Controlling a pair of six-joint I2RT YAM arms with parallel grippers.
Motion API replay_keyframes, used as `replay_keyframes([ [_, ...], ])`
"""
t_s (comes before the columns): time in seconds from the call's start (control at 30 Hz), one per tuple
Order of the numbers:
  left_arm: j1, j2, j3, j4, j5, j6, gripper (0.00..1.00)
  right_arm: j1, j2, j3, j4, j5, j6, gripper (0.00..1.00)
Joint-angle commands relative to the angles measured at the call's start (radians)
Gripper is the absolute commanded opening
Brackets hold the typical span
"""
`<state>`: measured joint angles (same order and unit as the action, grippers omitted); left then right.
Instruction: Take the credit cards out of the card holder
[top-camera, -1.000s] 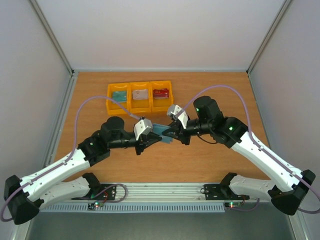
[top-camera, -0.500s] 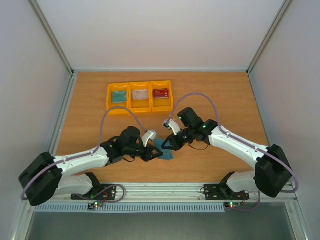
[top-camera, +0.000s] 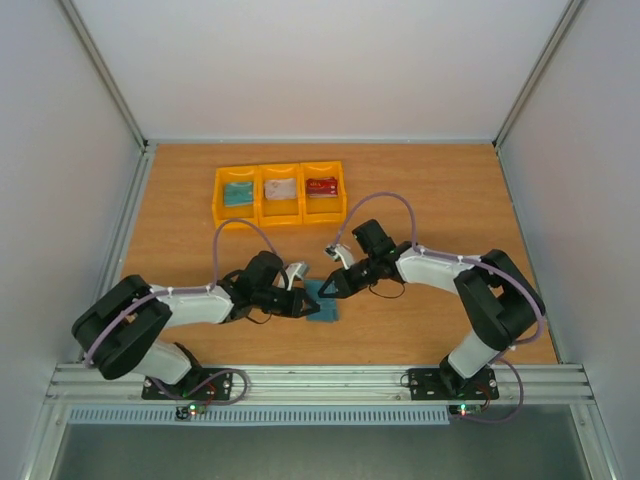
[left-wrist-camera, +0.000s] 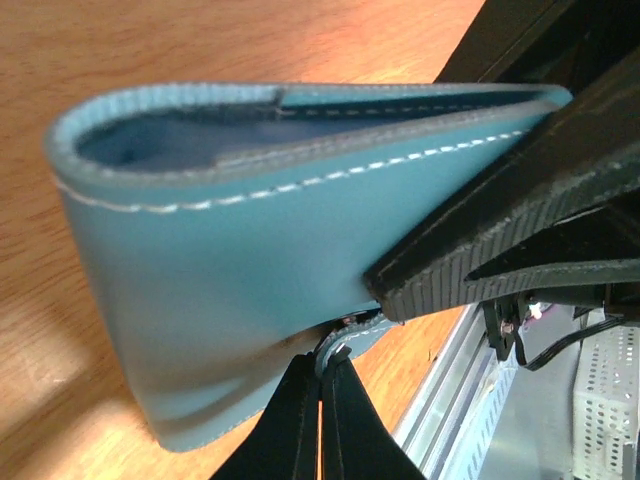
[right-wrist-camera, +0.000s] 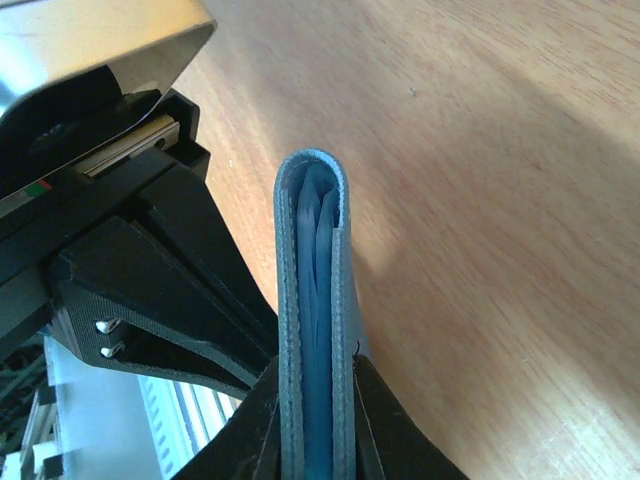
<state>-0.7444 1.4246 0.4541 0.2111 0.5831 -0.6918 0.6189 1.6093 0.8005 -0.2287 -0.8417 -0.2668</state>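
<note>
The left arm has dropped from its raised pose of a second ago and now lies stretched low over the table (top-camera: 420, 190), its left gripper (top-camera: 298, 303) pinched narrow on the lower edge of the card holder (top-camera: 323, 302). The holder has come down with it, from mid-air to just above the table, near the front centre. The right gripper (top-camera: 332, 287) clamps the holder's other side, its arm likewise folded low. Small packets lie in the yellow bins (top-camera: 281, 213); whether a credit card remains inside the holder cannot be told.
</note>
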Motion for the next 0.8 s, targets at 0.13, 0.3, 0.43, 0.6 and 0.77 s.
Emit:
replay_keyframes([
  [0.13,0.062,0.136,0.042,0.111,-0.042,-0.055,0.0,0.015,0.068,-0.005,0.008,-0.219,0.003,0.29],
  [0.3,0.077,0.151,0.029,0.146,-0.022,-0.069,0.0,0.016,0.069,-0.042,0.045,-0.224,0.01,0.35],
  [0.43,0.083,0.153,0.019,0.168,-0.014,-0.075,0.0,0.016,0.061,-0.084,0.092,-0.216,0.019,0.36],
  [0.6,0.092,0.16,0.016,0.191,0.004,-0.084,0.0,0.015,0.079,-0.08,0.029,-0.137,-0.039,0.26],
  [0.77,0.094,0.161,0.014,0.197,0.005,-0.086,0.0,0.016,0.074,-0.104,0.052,-0.134,-0.036,0.37],
])
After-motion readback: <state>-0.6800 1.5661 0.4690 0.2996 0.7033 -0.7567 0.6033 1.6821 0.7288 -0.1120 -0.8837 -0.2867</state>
